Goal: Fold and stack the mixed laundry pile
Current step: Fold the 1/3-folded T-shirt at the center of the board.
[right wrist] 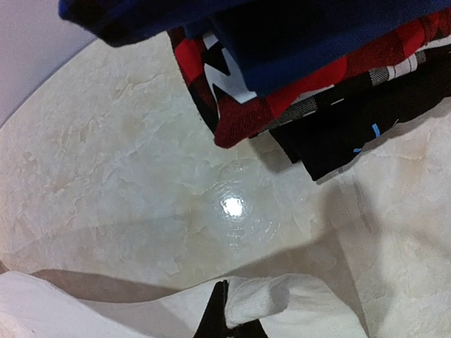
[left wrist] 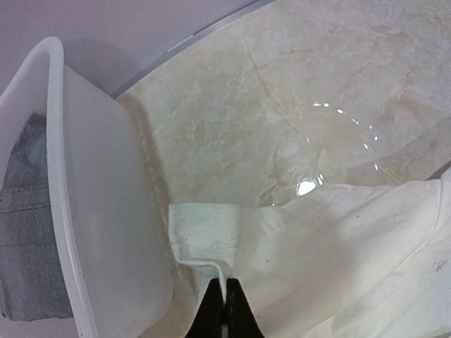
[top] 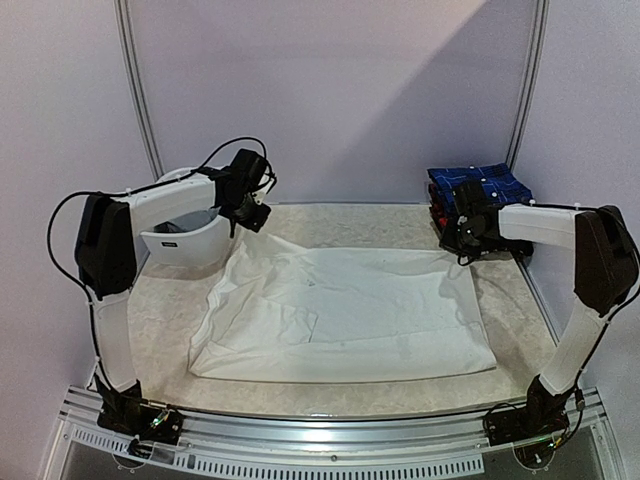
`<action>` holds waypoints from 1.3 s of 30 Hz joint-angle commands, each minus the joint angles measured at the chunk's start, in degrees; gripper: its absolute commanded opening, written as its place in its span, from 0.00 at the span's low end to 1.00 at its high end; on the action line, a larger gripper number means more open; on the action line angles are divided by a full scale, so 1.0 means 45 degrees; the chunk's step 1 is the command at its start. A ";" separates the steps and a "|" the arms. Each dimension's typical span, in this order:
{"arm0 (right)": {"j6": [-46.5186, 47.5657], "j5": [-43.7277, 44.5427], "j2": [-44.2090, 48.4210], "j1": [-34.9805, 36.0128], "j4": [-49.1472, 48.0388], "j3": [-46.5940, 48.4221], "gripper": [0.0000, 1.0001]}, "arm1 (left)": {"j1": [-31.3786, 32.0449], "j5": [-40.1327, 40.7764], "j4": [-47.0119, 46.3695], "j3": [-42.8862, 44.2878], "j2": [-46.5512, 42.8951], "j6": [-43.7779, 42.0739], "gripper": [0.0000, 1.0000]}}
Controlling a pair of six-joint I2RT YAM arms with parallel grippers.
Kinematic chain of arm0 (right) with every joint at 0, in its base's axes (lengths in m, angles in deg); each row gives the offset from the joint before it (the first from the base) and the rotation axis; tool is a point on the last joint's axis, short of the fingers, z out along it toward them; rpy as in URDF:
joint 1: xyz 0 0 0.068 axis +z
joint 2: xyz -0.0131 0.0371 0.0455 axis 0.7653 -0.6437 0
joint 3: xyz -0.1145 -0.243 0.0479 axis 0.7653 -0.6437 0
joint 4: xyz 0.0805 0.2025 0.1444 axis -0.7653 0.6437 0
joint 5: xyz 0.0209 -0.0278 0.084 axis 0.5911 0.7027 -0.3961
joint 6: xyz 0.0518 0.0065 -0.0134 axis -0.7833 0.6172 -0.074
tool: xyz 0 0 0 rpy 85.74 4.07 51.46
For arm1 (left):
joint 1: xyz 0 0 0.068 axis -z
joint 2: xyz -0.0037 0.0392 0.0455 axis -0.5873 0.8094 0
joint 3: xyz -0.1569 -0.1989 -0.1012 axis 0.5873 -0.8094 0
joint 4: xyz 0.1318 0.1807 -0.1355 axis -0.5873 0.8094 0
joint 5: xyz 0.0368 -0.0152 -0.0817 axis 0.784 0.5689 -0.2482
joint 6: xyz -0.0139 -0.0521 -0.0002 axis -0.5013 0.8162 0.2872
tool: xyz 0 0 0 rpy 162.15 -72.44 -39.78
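**Top view:** The white shirt (top: 350, 310) lies spread flat across the middle of the tabletop (top: 515, 320). The left hand (top: 252, 215) is at its far left corner and the right hand (top: 468, 243) at its far right corner. A white plastic basket (top: 190, 240) stands far left. A blue plaid shirt (top: 480, 183) tops a folded stack in the far right corner.

**Left wrist view:** The left hand's fingers are pressed together, pinching the white shirt's edge just beside the basket. A grey garment (left wrist: 28, 232) lies inside the basket.

**Right wrist view:** The right hand's fingers pinch a fold of the white shirt. The stack shows blue cloth over a red plaid garment (right wrist: 282, 98) and black cloth (right wrist: 366, 120).
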 commanded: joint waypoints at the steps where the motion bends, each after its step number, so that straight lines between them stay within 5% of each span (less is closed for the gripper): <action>1: 0.0135 -0.0029 0.0162 -0.0111 0.0293 -0.0373 0.00 | 0.0055 -0.0164 0.0066 -0.1256 -0.1230 0.0291 0.00; 12: 0.0428 -0.0580 0.1339 -0.0112 0.0139 -0.2242 0.00 | 0.0972 -0.0067 0.0020 -0.4348 -0.2526 0.1979 0.00; 39: 0.0462 -0.0660 0.2941 -0.0110 0.0698 -0.4397 0.01 | 0.1926 0.0974 0.0517 -0.6479 -0.4286 0.2795 0.00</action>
